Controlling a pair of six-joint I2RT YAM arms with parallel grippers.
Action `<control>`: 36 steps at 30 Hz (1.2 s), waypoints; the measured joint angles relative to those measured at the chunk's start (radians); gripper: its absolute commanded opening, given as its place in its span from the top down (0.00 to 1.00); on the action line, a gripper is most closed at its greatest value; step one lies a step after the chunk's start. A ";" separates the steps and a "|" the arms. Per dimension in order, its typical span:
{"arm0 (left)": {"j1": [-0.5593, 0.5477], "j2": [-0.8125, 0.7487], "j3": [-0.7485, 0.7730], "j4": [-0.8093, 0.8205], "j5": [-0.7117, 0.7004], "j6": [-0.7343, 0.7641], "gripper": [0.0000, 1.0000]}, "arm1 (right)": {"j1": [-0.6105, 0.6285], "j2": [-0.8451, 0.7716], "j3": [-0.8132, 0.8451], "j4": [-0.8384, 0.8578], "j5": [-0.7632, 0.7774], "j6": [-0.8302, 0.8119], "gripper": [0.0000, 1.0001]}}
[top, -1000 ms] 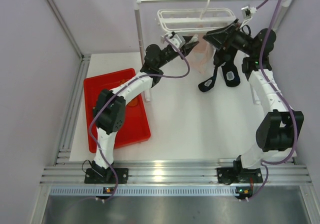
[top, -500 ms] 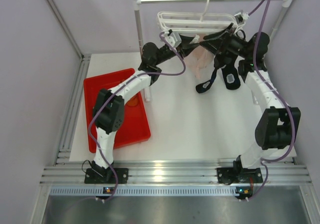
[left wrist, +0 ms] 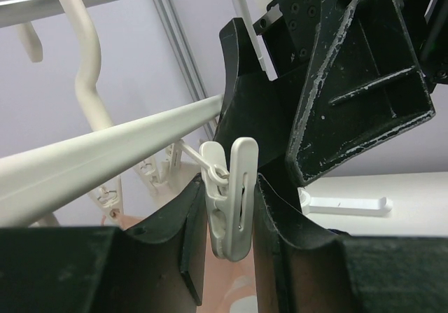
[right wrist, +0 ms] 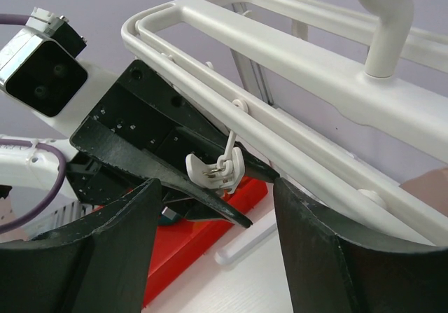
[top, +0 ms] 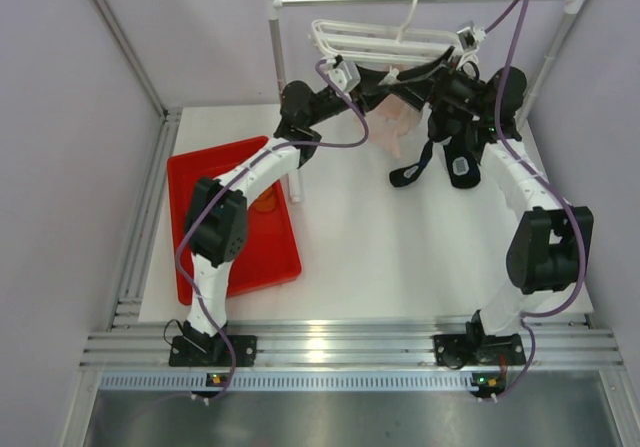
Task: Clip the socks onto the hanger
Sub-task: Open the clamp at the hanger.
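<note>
The white hanger [top: 380,37] hangs by its hook from the metal rail. My left gripper [left wrist: 229,187] is up under its front bar and shut on one dangling white clip [left wrist: 234,211]. From the right wrist view, that clip [right wrist: 218,169] sits between the left gripper's black fingers [right wrist: 175,155]. My right gripper [right wrist: 217,236] faces it from close by, open, with nothing touching its pads. In the top view the two grippers, left [top: 390,75] and right [top: 425,72], meet beneath the hanger. One orange sock [top: 265,202] lies in the red tray [top: 230,167]; a bit of teal sock shows there too.
A pale pink pair [top: 400,117] and two longer black socks [top: 415,167] hang from the hanger's clips. The rail stand's white post [top: 278,87] rises just left of the left arm. The purple back wall is close behind the hanger.
Both grippers and the hanger have shifted a little to the left. The right gripper has drawn closer to the left one and its jaws have spread wider. The left grip is unchanged.
</note>
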 measured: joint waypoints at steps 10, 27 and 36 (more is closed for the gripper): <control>0.004 0.000 0.013 -0.004 0.032 -0.021 1.00 | 0.009 -0.002 -0.087 0.185 0.067 0.028 0.35; 0.003 0.009 0.015 0.001 0.031 -0.037 1.00 | 0.016 -0.078 -0.266 0.355 0.149 -0.153 0.24; 0.003 0.009 0.016 0.004 0.034 -0.037 1.00 | 0.016 -0.099 -0.275 0.429 0.167 -0.182 0.26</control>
